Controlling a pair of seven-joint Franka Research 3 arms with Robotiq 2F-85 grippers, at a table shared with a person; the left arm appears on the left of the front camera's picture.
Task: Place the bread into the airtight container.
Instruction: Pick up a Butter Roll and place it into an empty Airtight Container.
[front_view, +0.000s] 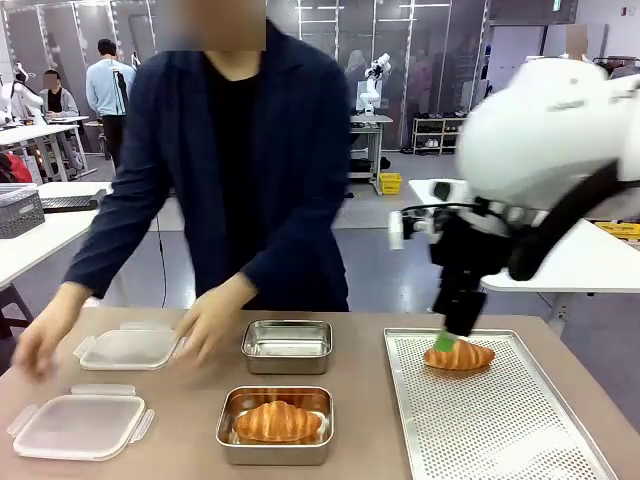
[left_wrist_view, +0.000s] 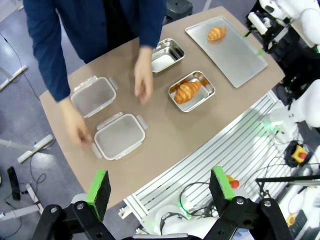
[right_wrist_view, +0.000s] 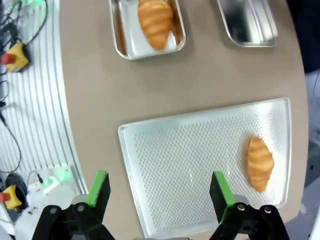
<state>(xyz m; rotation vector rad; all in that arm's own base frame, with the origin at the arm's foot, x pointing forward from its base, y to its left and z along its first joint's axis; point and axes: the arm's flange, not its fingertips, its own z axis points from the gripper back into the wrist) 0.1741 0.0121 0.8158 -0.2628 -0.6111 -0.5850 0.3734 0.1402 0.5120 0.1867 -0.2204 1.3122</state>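
One croissant (front_view: 459, 355) (right_wrist_view: 260, 163) lies on the perforated tray (front_view: 520, 430) at the right. A second croissant (front_view: 278, 421) (left_wrist_view: 187, 91) rests in the near steel container (front_view: 228, 440). Behind that one stands an empty steel container (front_view: 287, 350) (right_wrist_view: 247, 22). My right gripper (front_view: 452, 335) (right_wrist_view: 159, 189) hangs open above the tray with nothing between its fingers; the tray croissant is off to one side of it. My left gripper (left_wrist_view: 159, 185) is open and holds nothing, high up and back from the table's near edge.
Two clear plastic lids (front_view: 80, 426) (front_view: 126, 348) lie at the table's left. The person stands at the far side with one hand (front_view: 212, 322) beside the empty container and the other hand (front_view: 40, 338) at the left edge. A slotted metal frame (left_wrist_view: 220, 150) borders the table's near side.
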